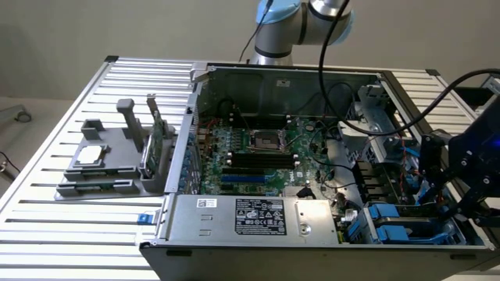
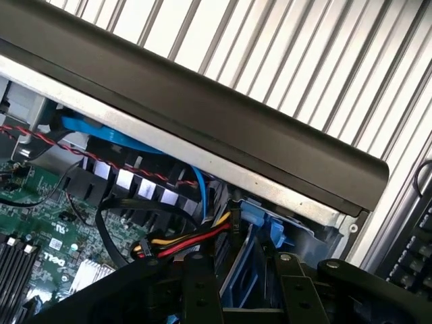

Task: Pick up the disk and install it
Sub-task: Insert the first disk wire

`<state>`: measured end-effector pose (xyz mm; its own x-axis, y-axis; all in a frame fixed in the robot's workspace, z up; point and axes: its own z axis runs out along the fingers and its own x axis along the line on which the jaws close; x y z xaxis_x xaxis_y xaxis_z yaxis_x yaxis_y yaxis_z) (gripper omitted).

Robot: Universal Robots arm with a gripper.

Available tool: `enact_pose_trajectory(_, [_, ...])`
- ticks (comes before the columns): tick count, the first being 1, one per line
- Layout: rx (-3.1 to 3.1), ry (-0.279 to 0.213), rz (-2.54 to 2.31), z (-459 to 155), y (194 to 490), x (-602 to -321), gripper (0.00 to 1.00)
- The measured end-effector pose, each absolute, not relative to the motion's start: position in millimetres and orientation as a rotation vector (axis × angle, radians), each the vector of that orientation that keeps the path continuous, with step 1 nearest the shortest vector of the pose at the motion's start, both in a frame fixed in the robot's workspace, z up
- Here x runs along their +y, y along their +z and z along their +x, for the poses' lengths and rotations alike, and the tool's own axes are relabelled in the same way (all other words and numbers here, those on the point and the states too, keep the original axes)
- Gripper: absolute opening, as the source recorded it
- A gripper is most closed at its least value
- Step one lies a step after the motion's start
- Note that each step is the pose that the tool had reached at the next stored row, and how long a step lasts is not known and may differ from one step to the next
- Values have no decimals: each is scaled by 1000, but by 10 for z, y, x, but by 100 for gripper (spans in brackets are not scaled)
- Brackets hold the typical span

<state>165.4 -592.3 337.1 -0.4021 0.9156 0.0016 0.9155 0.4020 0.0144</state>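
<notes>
disk at the corner bay

exterior view: on the tabletop, the gripper hangs over the open case's corner bay at the exterior view's right; the blue-railed disk is at that bay, under it. wrist view: the fingers are part open beside red and yellow wires.

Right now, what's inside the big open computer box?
A green motherboard, a silver power supply, coloured cables and blue drive carriers. The end effector hangs over that corner, covering what lies beneath. The power supply hides whatever is under it.
</notes>
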Motion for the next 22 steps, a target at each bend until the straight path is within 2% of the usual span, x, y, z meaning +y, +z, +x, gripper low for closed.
enact_pose_trajectory(4, [2622, 31, 1726, 1655, 3371, -5937, 37])
enact_pose_trajectory(5, [2622, 32, 1728, 1656, 3371, -5940, 35])
enact_pose_trajectory(6, [2622, 33, 1730, 1657, 3371, -5943, 28])
enact_pose_trajectory(11, [2618, 36, 1738, 1658, 3370, -5949, 25])
enact_pose_trajectory(12, [2616, 36, 1740, 1658, 3371, -5950, 19])
enact_pose_trajectory(13, [2615, 37, 1743, 1658, 3371, -5951, 17])
enact_pose_trajectory(22, [2586, 40, 1787, 1594, 3387, -5953, 17])
